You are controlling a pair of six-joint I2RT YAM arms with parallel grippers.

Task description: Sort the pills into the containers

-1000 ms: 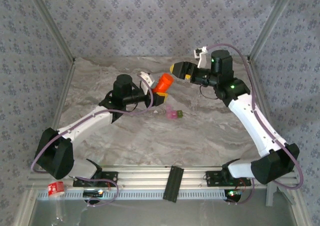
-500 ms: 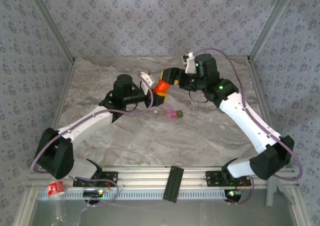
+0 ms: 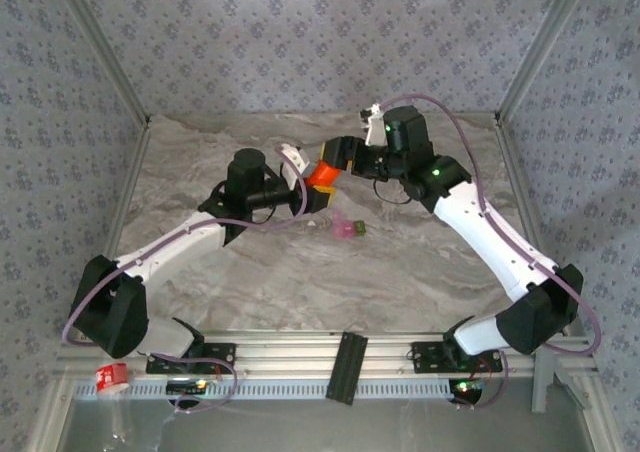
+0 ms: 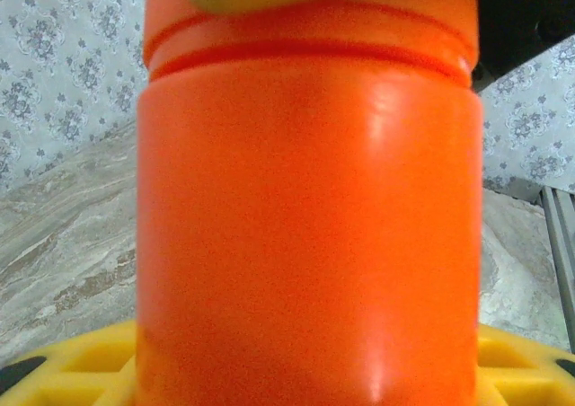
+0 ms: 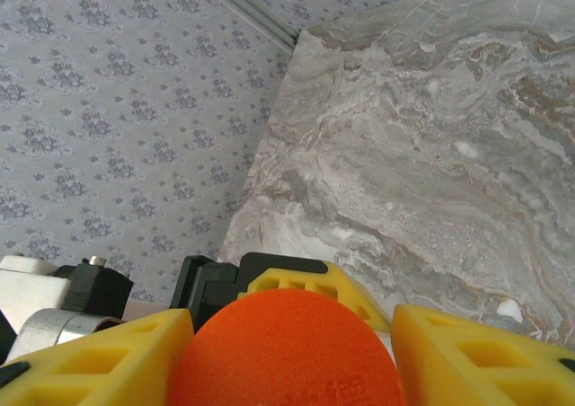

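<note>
My left gripper is shut on the bright orange bottle, holding it tilted above the table. The bottle's body takes up most of the left wrist view, with a yellow finger at its base. My right gripper sits over the bottle's top end, its yellow fingers pressed on either side of the orange cap. The containers, a small joined pink and green pair, lie on the marble table just below the bottle. No pills are visible.
The marble table is walled by patterned panels at the back and sides. A black block lies on the front rail. A small red-and-white object sits at the front left corner.
The right arm swung left and down from the back right, bringing its gripper onto the bottle's cap. The left arm and bottle stayed put.
</note>
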